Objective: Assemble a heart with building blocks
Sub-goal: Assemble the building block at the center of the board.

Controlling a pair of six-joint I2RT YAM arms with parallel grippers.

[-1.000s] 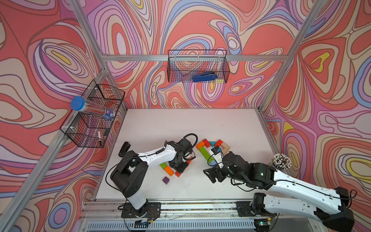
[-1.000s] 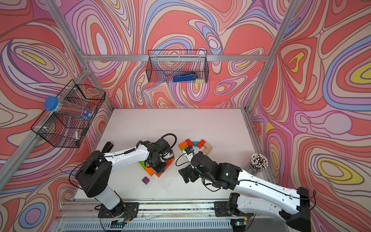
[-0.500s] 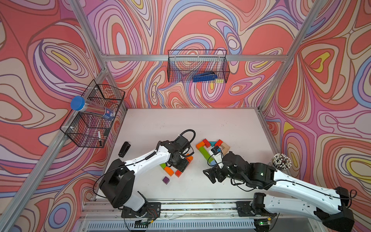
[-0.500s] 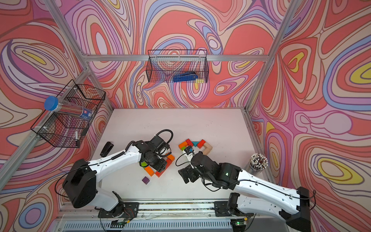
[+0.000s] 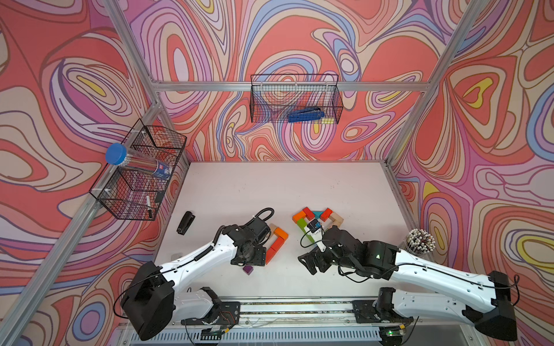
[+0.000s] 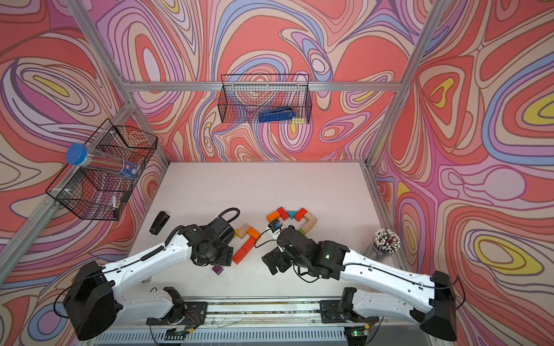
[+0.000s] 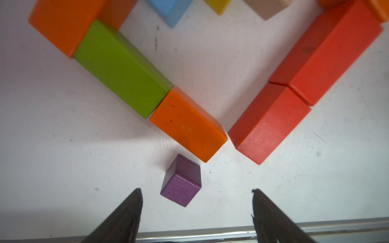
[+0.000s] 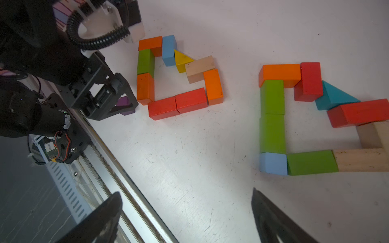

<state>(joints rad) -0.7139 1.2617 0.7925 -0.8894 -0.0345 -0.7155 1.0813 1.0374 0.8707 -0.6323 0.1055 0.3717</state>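
White table (image 5: 269,185): your left gripper (image 7: 195,190) spread wide, purple cube (image 7: 182,183) unheld near tips; right gripper (image 8: 187,193) wide, empty; careless sweep could shove orange brick (image 7: 188,126)

Bright, even light; soft shadows (wrist-view edges seem slightly blurred).

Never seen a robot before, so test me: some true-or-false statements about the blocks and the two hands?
1. The purple cube lies loose on the table, not gripped by the open left hand. True.
2. The right hand holds a green block. False: it is open and empty.
3. A black stapler lies on the table, apart from the blocks. True.
4. The yellow triangle sits among the blocks nearest the right hand. False: the yellow triangle is in the outline beside the left hand.
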